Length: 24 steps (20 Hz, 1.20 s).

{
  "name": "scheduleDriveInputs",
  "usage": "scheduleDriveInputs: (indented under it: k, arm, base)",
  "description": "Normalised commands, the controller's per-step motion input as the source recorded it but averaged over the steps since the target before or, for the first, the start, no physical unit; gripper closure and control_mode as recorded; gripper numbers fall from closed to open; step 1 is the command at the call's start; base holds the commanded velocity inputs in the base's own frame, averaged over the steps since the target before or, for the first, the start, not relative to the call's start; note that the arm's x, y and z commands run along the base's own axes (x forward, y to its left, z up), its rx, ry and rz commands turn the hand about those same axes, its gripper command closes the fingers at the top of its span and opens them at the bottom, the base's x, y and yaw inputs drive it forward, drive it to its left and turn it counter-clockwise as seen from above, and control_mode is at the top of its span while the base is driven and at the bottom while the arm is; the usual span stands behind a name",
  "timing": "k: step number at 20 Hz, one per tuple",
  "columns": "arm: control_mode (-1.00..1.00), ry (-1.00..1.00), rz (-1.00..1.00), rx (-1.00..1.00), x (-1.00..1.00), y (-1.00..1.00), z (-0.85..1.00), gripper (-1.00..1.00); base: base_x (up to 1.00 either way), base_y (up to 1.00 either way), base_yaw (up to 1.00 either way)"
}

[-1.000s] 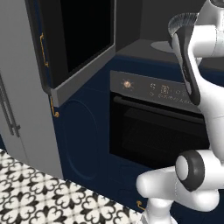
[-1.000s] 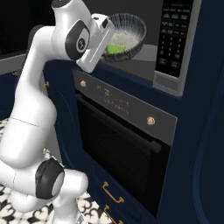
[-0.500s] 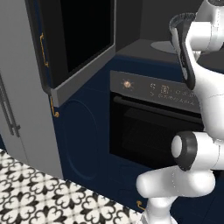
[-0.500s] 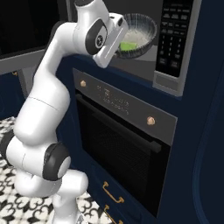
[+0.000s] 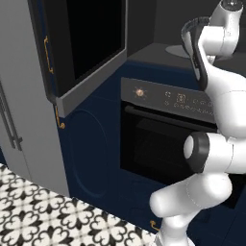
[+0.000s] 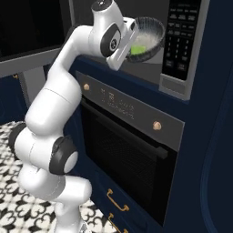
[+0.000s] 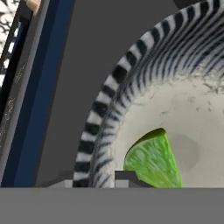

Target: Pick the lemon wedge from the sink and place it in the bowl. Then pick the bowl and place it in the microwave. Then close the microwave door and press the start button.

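Observation:
The grey ribbed bowl hangs tilted inside the microwave cavity, close to the keypad. My gripper holds it by the near rim. In the hand view the bowl fills the right side, and my gripper has one fingertip outside the rim and one inside, both against it. The lemon wedge lies on the bowl's pale inside, just past the inner fingertip, and appears as a green spot in the lemon wedge right base view. The microwave door stands swung open to the left. The sink is out of view.
Below the microwave sits a black oven with brass knobs and a bar handle. A pale turntable lies on the cavity floor. The grey fridge stands at the left, above a patterned tile floor.
The arm has swung further toward the microwave, carrying the bowl with the wedge rightward and deeper into the cavity. The lower arm links have turned too.

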Motion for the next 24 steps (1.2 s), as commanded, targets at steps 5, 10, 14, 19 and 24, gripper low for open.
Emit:
scheduleDriveInputs:
  k: [5,10,14,19,24]
  arm:
    - [-1.00,0.01,0.01,0.00,0.56,-0.19,-0.07,1.00]
    - [-1.00,0.01,0.01,0.00,0.53,-0.20,-0.14,1.00]
    - [-1.00,-0.12,0.07,0.01,0.38,-0.11,-0.43,1.00]
    - [-1.00,-0.31,0.12,0.02,0.19,-0.01,-0.71,1.00]
    - [-1.00,-0.22,0.10,0.00,0.21,0.03,-0.65,-1.00]
  base:
    - [0.00,0.00,0.00]
    - [0.00,0.00,0.00]
    - [0.00,0.00,0.00]
    - [0.00,0.00,0.00]
    - [0.00,0.00,0.00]
